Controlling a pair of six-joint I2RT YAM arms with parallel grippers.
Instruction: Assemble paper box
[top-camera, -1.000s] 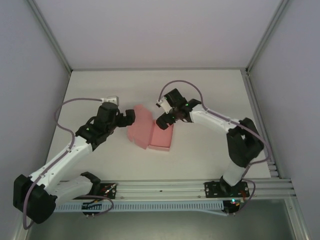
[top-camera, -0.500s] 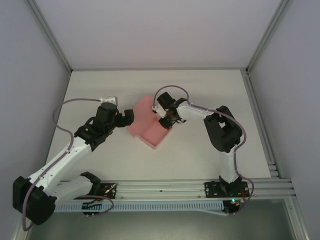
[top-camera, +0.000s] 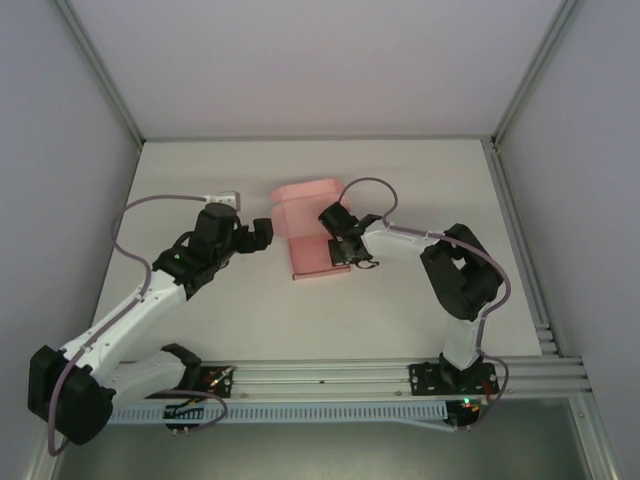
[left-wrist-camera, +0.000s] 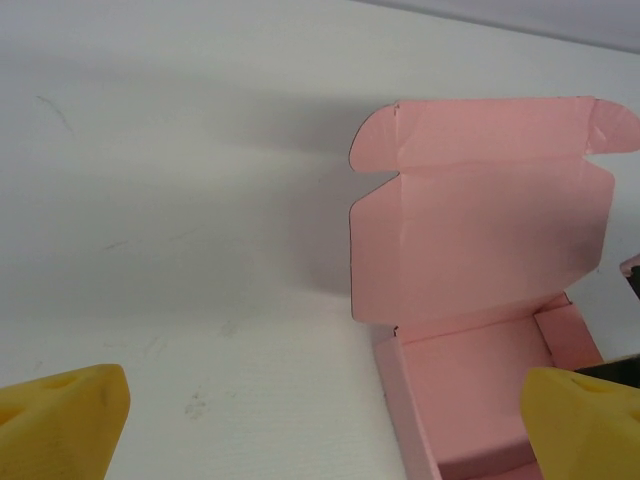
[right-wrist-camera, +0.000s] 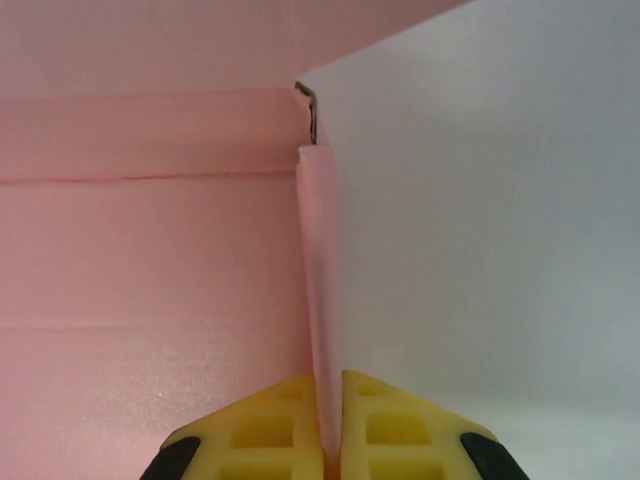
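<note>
The pink paper box (top-camera: 312, 256) lies mid-table as an open tray, its lid (top-camera: 308, 196) raised at the far side. My right gripper (top-camera: 346, 251) is shut on the tray's right side wall. In the right wrist view that thin wall (right-wrist-camera: 318, 260) runs upright between the two yellow pads (right-wrist-camera: 270, 425), with my right gripper (right-wrist-camera: 331, 425) clamped on it. My left gripper (top-camera: 260, 233) hovers open just left of the box, apart from it. In the left wrist view the box (left-wrist-camera: 480, 250) sits ahead and to the right, between the wide-spread yellow fingertips (left-wrist-camera: 70, 420) of my left gripper (left-wrist-camera: 325, 415).
A white table (top-camera: 200, 170) is fenced by grey walls and aluminium posts (top-camera: 100, 75). A rail (top-camera: 330, 375) carrying both arm bases runs along the near edge. Another rail (top-camera: 520, 250) lines the right side.
My right gripper came down beside the box and shut on its right wall. The box turned square to the table, lid toward the back. The left arm barely moved.
</note>
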